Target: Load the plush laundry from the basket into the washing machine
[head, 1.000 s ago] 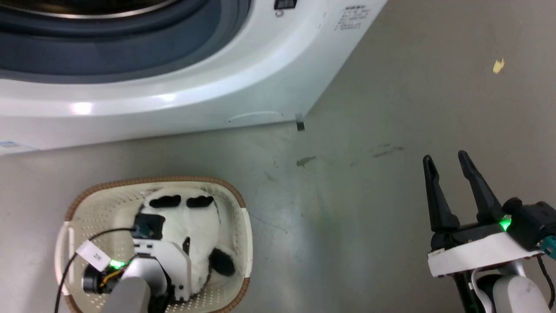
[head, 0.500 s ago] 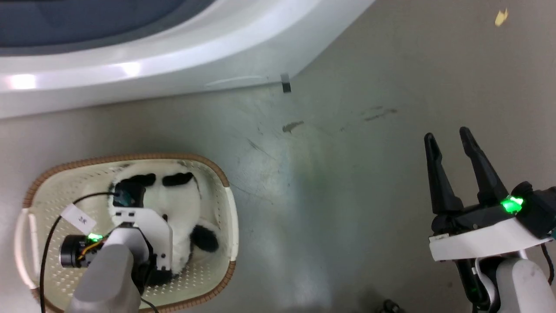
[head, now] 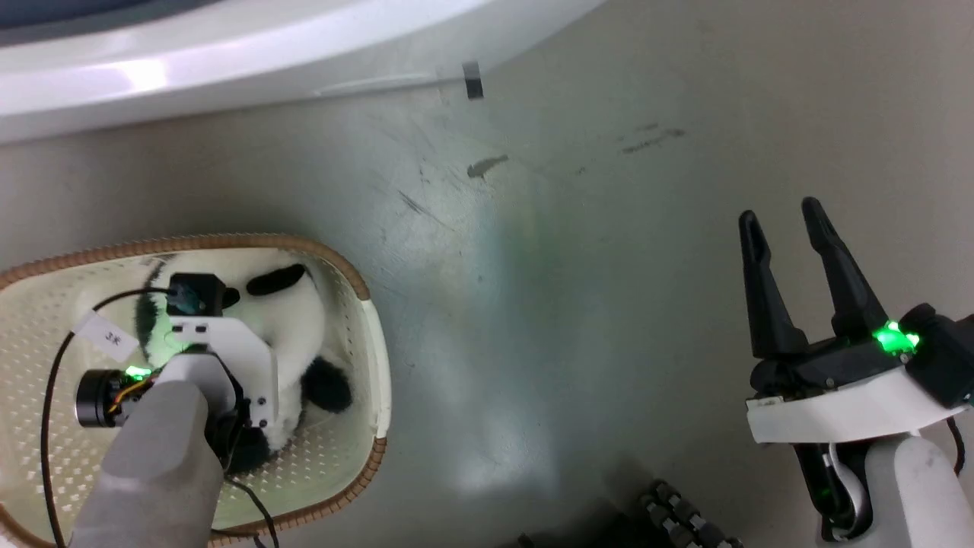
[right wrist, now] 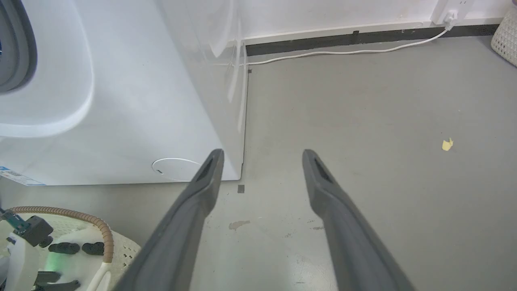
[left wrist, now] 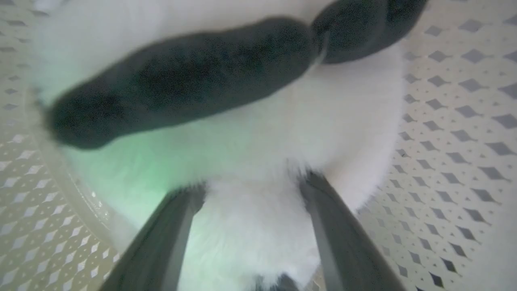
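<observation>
The left arm's wrist (head: 228, 358) covers most of the plush laundry (head: 300, 320) in the basket (head: 378, 380), whose left and near sides are cut off. Up close the fur blurs, and the left fingers (left wrist: 161, 238) bury their tips in it. The washing machine (head: 228, 68) is cropped above its lower front.

Grey floor (right wrist: 363, 121) bearing a dark stain (right wrist: 238, 224) and black tape mark (right wrist: 240, 188); yellow scrap (right wrist: 446, 144) well apart; white cable (right wrist: 343, 51) along black skirting (right wrist: 363, 37).
</observation>
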